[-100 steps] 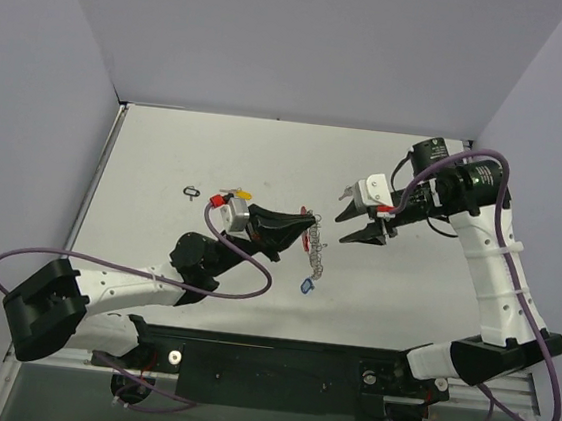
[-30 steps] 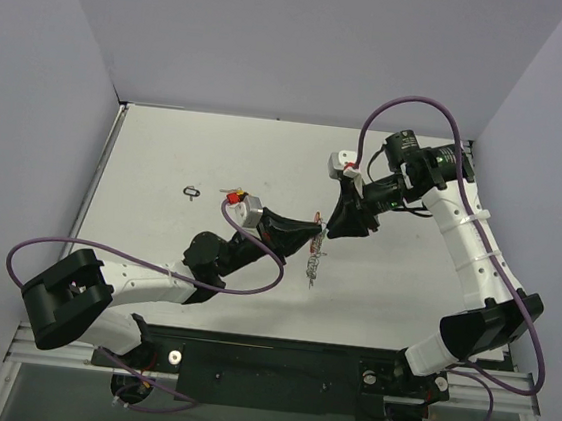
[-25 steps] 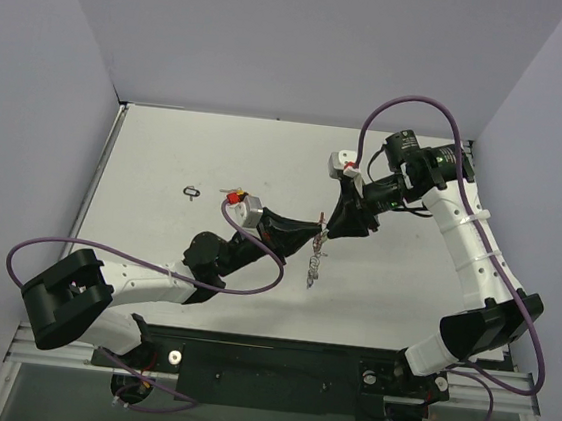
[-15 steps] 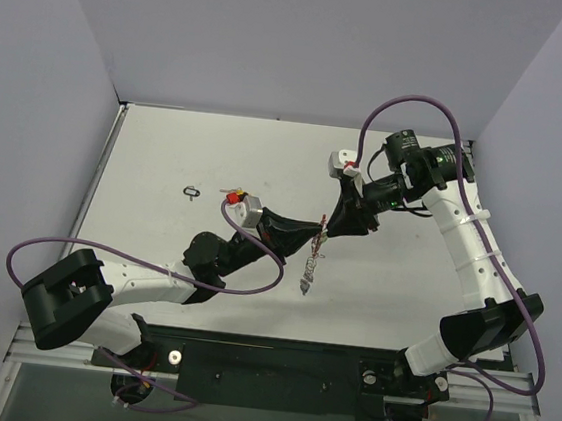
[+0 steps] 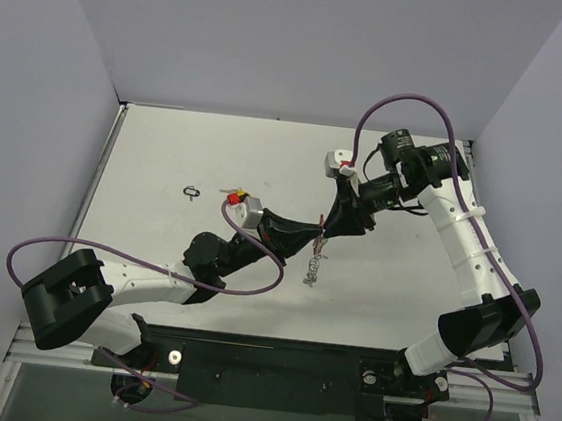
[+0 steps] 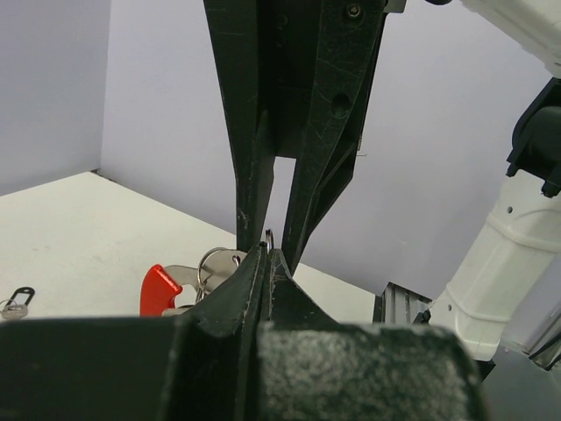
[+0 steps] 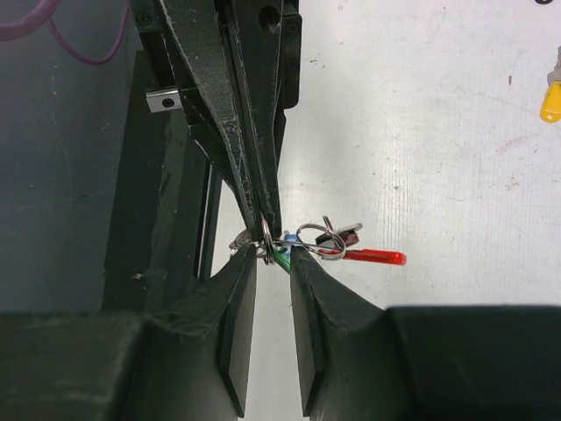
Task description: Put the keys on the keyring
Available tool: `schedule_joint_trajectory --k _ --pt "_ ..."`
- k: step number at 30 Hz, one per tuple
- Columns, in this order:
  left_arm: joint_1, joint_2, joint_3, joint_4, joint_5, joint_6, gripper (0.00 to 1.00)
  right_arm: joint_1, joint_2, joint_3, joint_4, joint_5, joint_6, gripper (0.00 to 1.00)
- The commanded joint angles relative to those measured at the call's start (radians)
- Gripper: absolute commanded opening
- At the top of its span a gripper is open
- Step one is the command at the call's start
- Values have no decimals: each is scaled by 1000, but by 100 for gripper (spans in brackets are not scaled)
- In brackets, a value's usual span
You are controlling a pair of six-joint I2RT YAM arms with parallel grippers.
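Hanging keyring point(image 5: 312, 265): a silver run of coiled rings, dangling under the point where both grippers meet, over the middle of the table point(image 5: 413, 295).
Red plastic piece point(image 7: 375, 256): curved and bright, sticking out sideways from the rings in the right wrist view.
Keys at the rings: a green-headed key point(image 7: 280, 257) and a blue-headed key point(image 7: 288, 237) are bunched by the ring closest to the fingertips; a dark head beside them is too small to name.
Yellow-headed key point(image 7: 550, 102): lying flat on the table, well apart from the bunch.
Left gripper point(image 7: 266, 221): pinched tight on a silver ring of the keyring, no gap between its tips.
Right gripper point(image 7: 272, 263): jaws narrow, a slit of table showing between them; the ring and green head sit at the tips, but whether they are clamped I cannot tell.
Small black loop point(image 5: 191, 192): near the left table edge, well apart from both arms.
Room: white tabletop shows on all sides of the bunch; the lilac walls point(image 5: 308, 52) at back, left and right stand well apart from the grippers.
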Motion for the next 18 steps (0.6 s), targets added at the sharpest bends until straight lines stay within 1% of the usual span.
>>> schedule_joint_trajectory --k 1,3,5,8,10,15,18 --pt "-1 -21 41 370 19 -17 0 9 14 36 -14 -34 8 19" --pt "-1 -21 38 368 17 -17 0 7 16 41 -13 -34 10 19" --pt "-1 -26 40 367 16 -16 0 6 13 39 -14 -43 16 16" --pt "2 -24 35 365 13 -11 0 12 10 32 -16 -43 18 5" --pt "3 -27 30 364 11 -10 0 13 2 26 -17 -44 18 0" --pt "5 -27 21 359 7 -5 0 21 -13 39 -43 -14 31 0" --pt "5 -32 15 338 -3 6 0 29 -13 68 -74 46 39 0"
